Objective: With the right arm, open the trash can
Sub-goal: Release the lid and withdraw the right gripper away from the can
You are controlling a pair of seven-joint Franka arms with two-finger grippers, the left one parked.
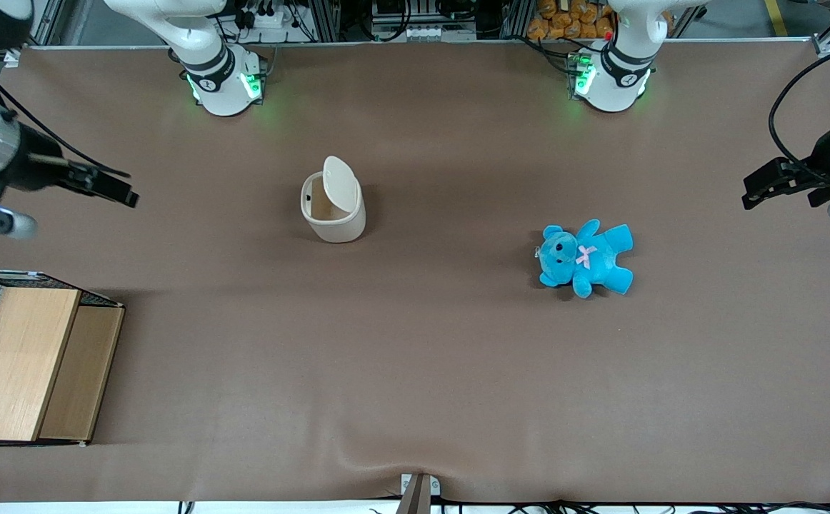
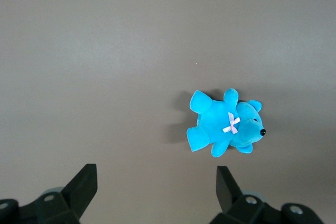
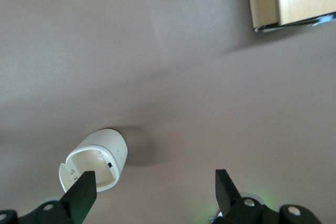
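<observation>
Cream-white trash can [image 1: 333, 205], lid tipped up, stands well apart from the gripper [image 1: 111, 187], jaws spread.

**No readable text anywhere in view**

No words, brand names, numbers or signs can be read on anything here. The trash can [image 1: 333, 203] is plain cream-white with no label. The gripper [image 1: 111, 187], out at the working arm's end of the table, carries no readable marking. The blue teddy bear [image 1: 585, 258] bears only a pink bow, no tag with print. The wooden box [image 1: 29, 364] shows bare wood grain, and the brown table cover [image 1: 415, 371] is unprinted.
</observation>
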